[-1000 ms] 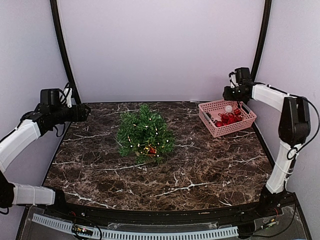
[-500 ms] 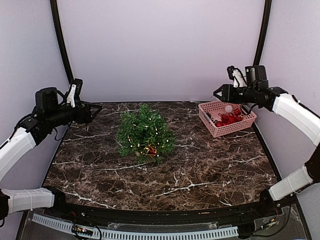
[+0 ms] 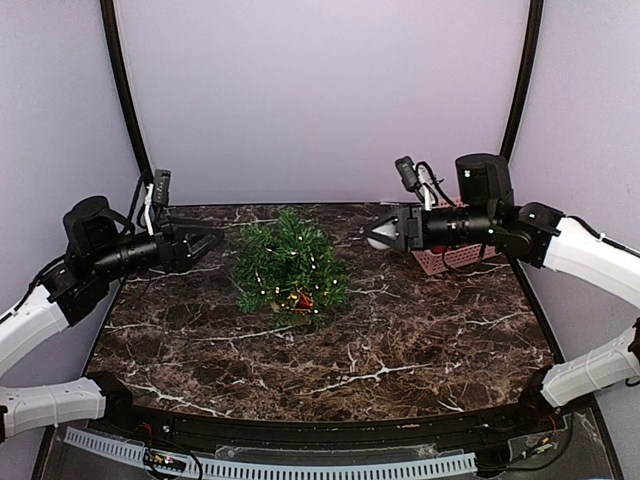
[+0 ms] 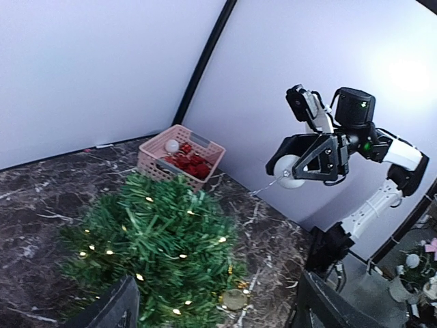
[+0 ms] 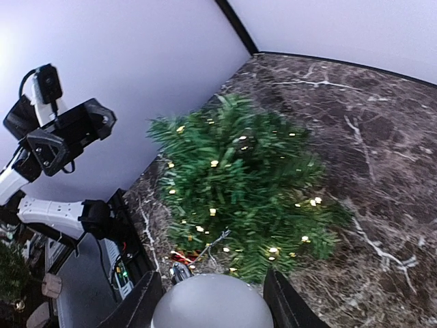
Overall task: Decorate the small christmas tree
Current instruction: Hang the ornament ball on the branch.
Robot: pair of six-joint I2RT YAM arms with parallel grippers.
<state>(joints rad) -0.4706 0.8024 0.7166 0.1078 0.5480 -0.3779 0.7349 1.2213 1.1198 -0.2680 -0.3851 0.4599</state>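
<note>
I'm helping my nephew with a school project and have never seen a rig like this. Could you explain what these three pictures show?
This is a robot: a left arm and a right arm, bolted to the near edge of a dark marble-look table. The wide picture is from a fixed camera above and behind them. The other two come from a camera on each wrist. On the table stand a small christmas tree with tiny lights and a pink basket of red ornaments. The right arm's two fingers grip a pale ball, held in the air, apart from the tree. The left arm's fingers are open and empty, on the tree's other side.
</note>
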